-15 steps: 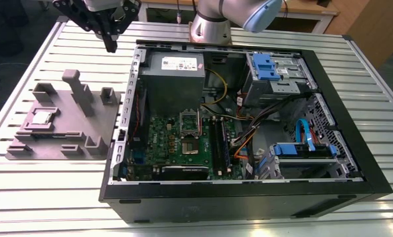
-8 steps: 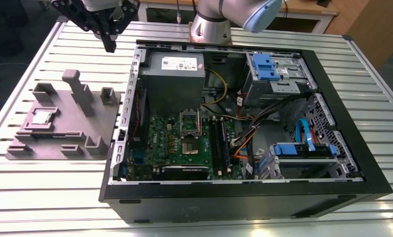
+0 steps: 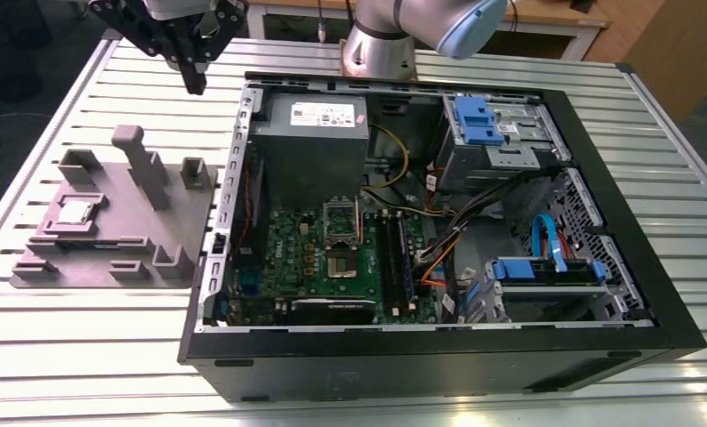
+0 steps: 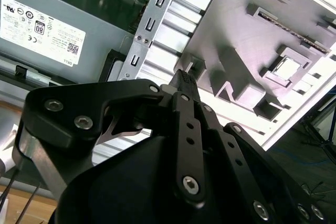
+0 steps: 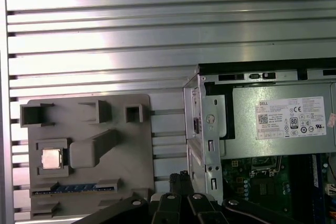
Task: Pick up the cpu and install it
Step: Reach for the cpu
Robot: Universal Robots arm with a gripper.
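A grey fixture plate (image 3: 133,236) lies flat on the slatted metal worktop (image 3: 80,347) at the exterior view's left. Its moulded pockets and posts appear meant to keep parts from sliding. The cpu (image 3: 76,212) sits in a shallow square recess near the plate's left edge, untouched and not yet lifted. In the first wrist view the chip (image 5: 51,158) lies level with its silver top facing up, seemingly so it can be reached from above.

Further right, the robot's black hand (image 3: 196,82) hangs over the worktop beyond the plate's far edge, near the corner of the computer case (image 3: 448,365) and well apart from the cpu. Its fingers (image 4: 183,80) are clenched together on nothing.

The case rests on its side with the panel off, so the green motherboard (image 3: 288,258) faces upward and lies open to the arm. A grey power supply (image 3: 311,120) fills the case's far corner. The processor socket (image 3: 341,240) sits near the board's middle; it looks unoccupied, though its detail is hard to make out. At the exterior view's right, blue drive caddies (image 3: 478,116) and loose cables (image 3: 448,236) sit clear of the socket.
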